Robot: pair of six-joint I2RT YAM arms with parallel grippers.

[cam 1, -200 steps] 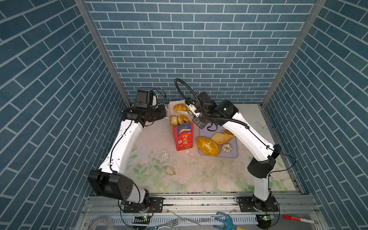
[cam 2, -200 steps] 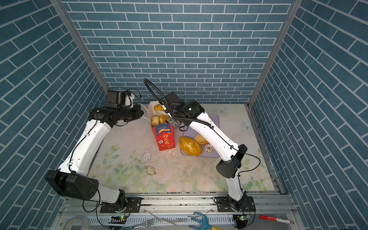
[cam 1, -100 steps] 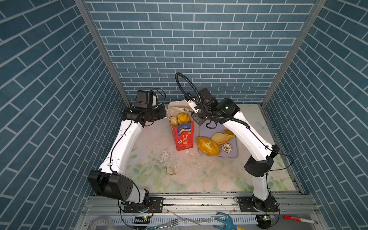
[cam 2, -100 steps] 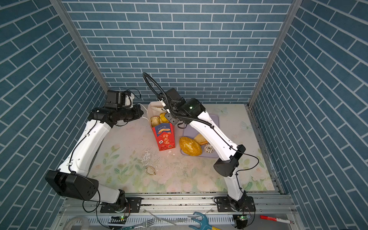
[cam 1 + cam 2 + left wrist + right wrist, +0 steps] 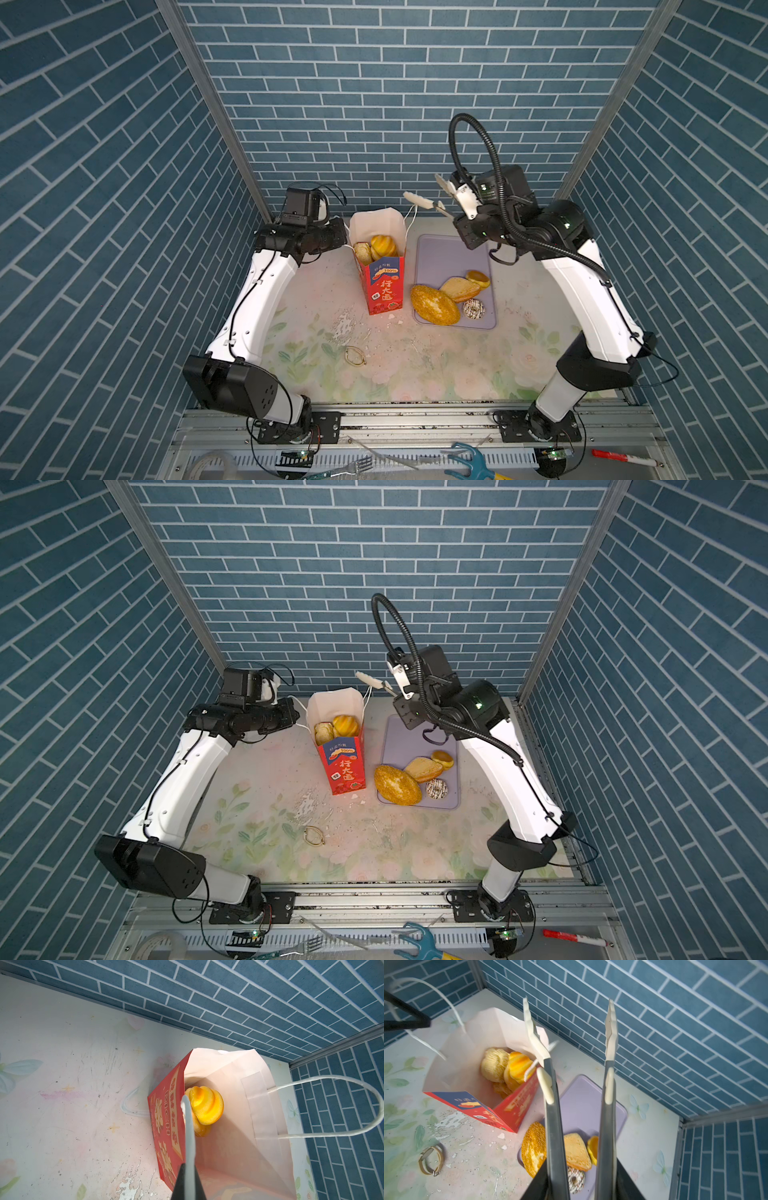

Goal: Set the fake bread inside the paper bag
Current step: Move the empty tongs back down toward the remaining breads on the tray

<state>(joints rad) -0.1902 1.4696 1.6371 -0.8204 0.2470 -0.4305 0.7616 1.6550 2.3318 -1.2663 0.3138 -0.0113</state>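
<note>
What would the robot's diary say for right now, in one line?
left hand: shut on handle | right hand: open, empty | bag: upright, holds buns | tray: four breads waiting

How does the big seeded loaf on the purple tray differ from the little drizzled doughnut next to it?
Size: the seeded loaf is far bigger than the drizzled doughnut.
Shape: the loaf is a solid oval; the doughnut is a ring with a hole.
Colour: the loaf is golden-brown and speckled; the doughnut is white with dark drizzle.
Both lie on the lilac tray, not yet in the paper bag.
</note>
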